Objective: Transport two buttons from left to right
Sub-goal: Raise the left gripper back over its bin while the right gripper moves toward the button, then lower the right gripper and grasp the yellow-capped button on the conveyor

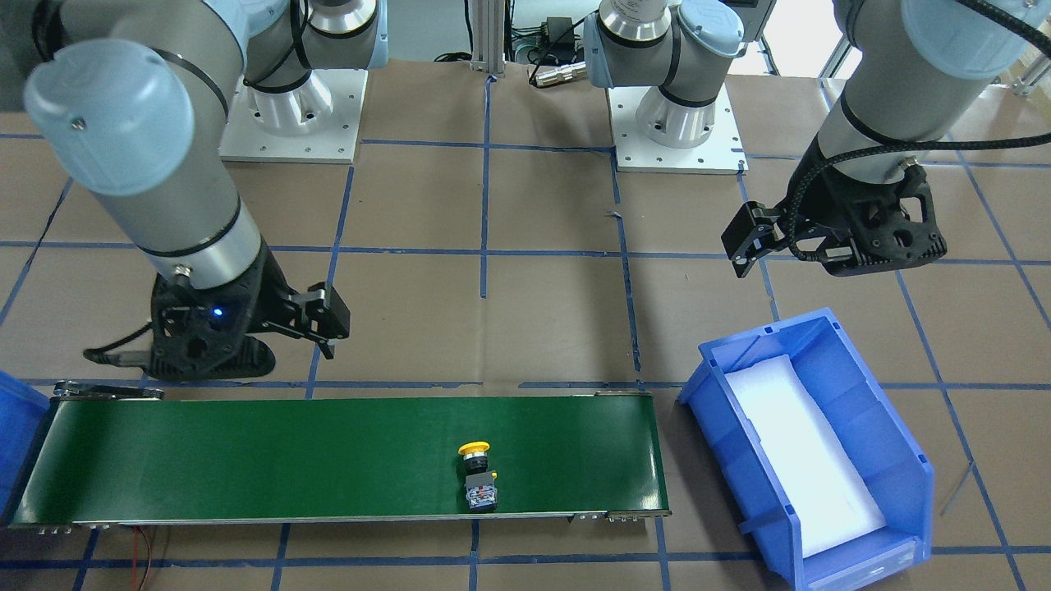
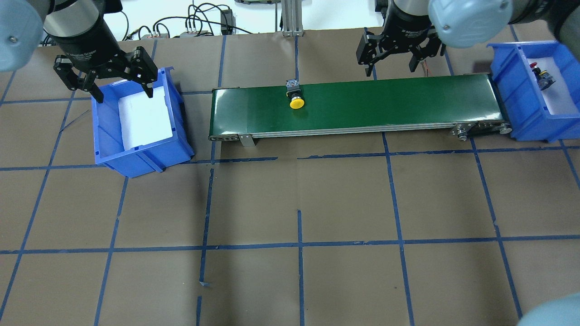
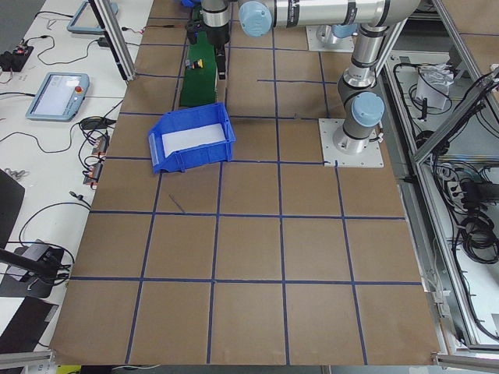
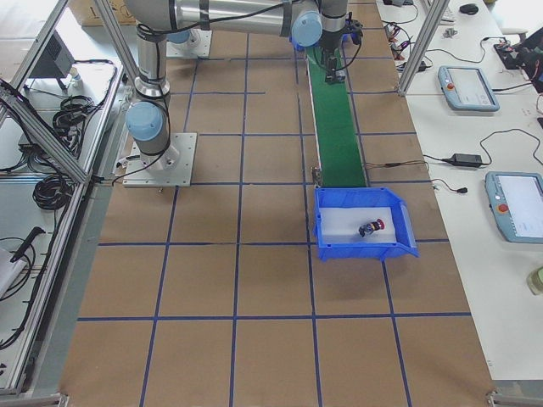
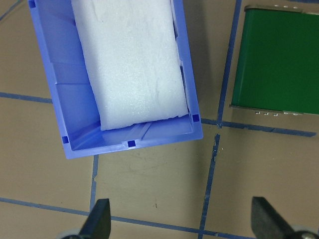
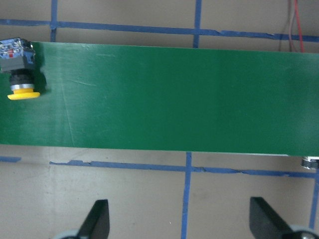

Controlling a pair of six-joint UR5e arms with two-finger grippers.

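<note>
The yellow button (image 2: 295, 98) lies on its side on the green conveyor belt (image 2: 385, 102), left of the belt's middle; it also shows in the front view (image 1: 476, 474) and at the left edge of the right wrist view (image 6: 19, 69). The red button (image 2: 541, 74) lies on the white foam in the right blue bin (image 2: 512, 90), also seen in the right-side view (image 4: 370, 228). My left gripper (image 2: 123, 94) is open and empty above the left blue bin (image 2: 136, 156). My right gripper (image 2: 392, 69) is open and empty behind the belt's right half.
The left blue bin (image 1: 821, 328) holds only a white foam pad (image 5: 129, 64). Brown table paper with blue tape lines surrounds the belt (image 1: 246, 460). The arm bases (image 1: 681, 123) stand on white plates at the robot side.
</note>
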